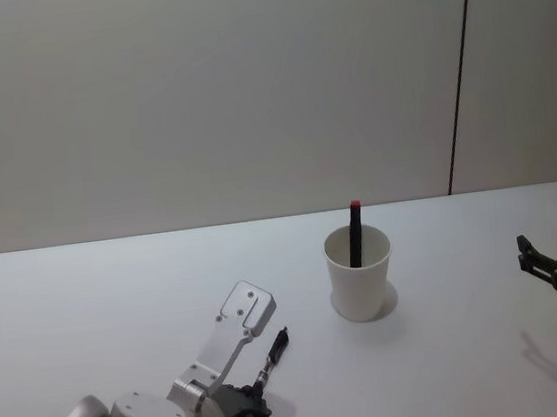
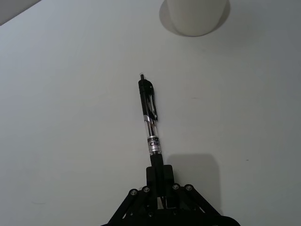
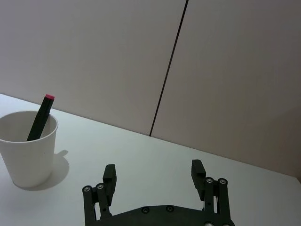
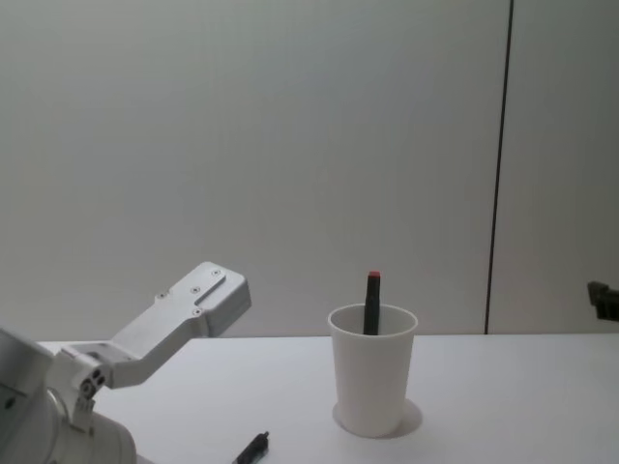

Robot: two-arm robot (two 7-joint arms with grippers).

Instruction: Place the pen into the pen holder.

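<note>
A black click pen (image 2: pixel 149 113) is clamped by its lower end in my left gripper (image 2: pixel 160 173), which is shut on it low over the white table, at the front left (image 1: pixel 257 392). The pen's free end (image 1: pixel 277 347) points toward the pen holder, a white paper cup (image 1: pixel 360 278) standing upright mid-table (image 4: pixel 372 377). A dark marker with a red tip (image 1: pixel 356 232) leans inside the cup. My right gripper (image 3: pixel 154 173) hovers open and empty at the far right (image 1: pixel 554 260), apart from the cup (image 3: pixel 28 150).
The white table (image 1: pixel 119 307) stretches wide around the cup. A plain wall with a dark vertical seam (image 1: pixel 459 67) stands behind it. My left forearm (image 4: pixel 164 324) rises at the front left.
</note>
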